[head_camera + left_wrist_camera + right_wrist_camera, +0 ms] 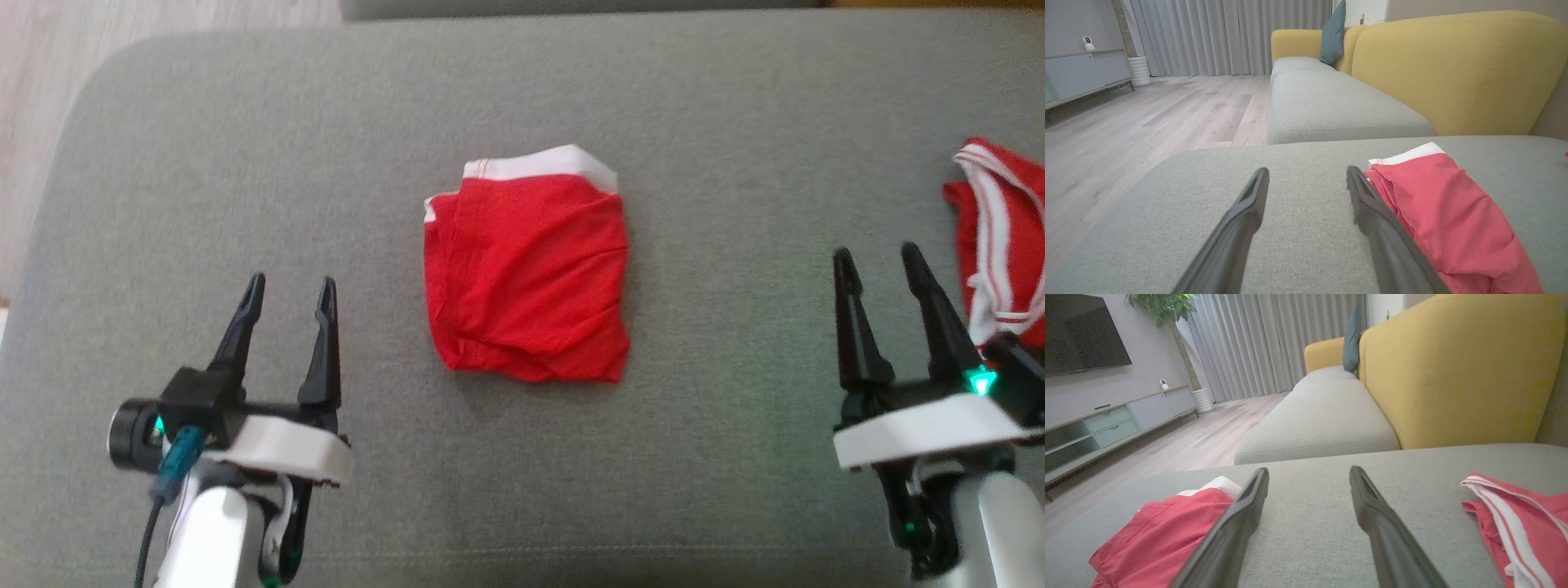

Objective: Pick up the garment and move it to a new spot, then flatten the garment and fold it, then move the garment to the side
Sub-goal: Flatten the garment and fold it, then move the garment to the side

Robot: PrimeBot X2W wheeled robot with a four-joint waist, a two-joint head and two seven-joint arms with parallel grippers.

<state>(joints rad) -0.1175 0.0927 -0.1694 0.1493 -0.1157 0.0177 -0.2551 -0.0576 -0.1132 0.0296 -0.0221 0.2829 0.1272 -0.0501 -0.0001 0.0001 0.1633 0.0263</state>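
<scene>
A red garment (526, 278) with a white waistband lies folded into a rough square in the middle of the grey cushion (326, 147). It appears at the right in the left wrist view (1445, 212) and at the lower left in the right wrist view (1159, 535). My left gripper (290, 286) stands open and empty to the garment's left. On the garment's right, my right gripper (878, 257) is open and empty too. In both wrist views the fingers (1241, 216) (1376, 510) spread wide above bare cushion.
A second red garment (1000, 237) with white stripes lies crumpled at the cushion's right edge, just beside my right gripper, also seen in the right wrist view (1519, 522). A yellow sofa back (1453, 69) rises beyond the cushion. Wooden floor (41, 98) lies past the left edge.
</scene>
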